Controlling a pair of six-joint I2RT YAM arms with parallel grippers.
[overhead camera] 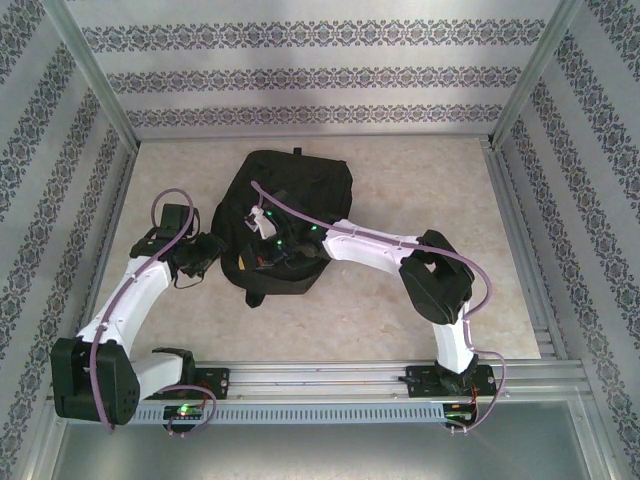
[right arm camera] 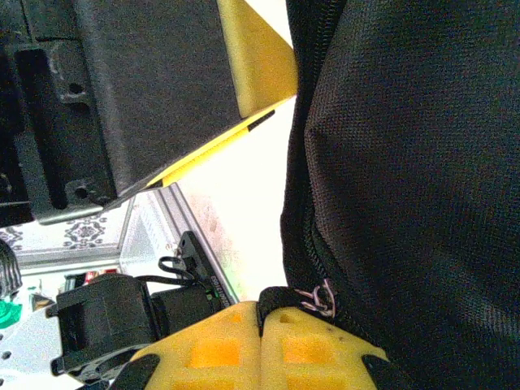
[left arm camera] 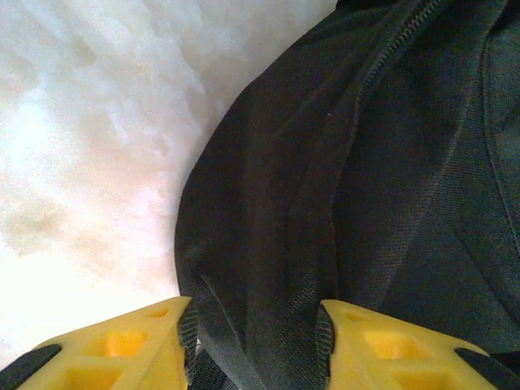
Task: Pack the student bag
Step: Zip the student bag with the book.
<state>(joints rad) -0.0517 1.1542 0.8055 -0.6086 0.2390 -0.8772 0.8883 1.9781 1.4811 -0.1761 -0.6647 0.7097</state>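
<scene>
**Both pincers at the student bag**

The pale, marbled tabletop (overhead camera: 400, 310) carries a single load. The student bag (overhead camera: 285, 215), a big black backpack, lies flat, its rounded top almost at the far edge and its body a little left of the middle.

The left arm (overhead camera: 125, 295) bends in from the near left corner to the bag's left side. The right arm (overhead camera: 440, 280) rises from the near edge and reaches leftward across the bag's near half.

The left pincer (overhead camera: 205, 255) sits at the bag's left edge. From its own wrist, the left pincer (left arm camera: 256, 313) has its yellow fingers (left arm camera: 122, 349) held apart over the black fabric (left arm camera: 390, 179), not yet closed on it.

The right pincer (overhead camera: 268, 250) rests on the bag's near part. Seen from its own wrist, the right pincer (right arm camera: 262, 313) has its fingers pressed together beside the bag's zip (right arm camera: 313, 236). A small black tab (right arm camera: 276, 296) sits at their tips, joined to a little wire ring (right arm camera: 322, 297). I cannot tell whether the tab is pinched.
</scene>
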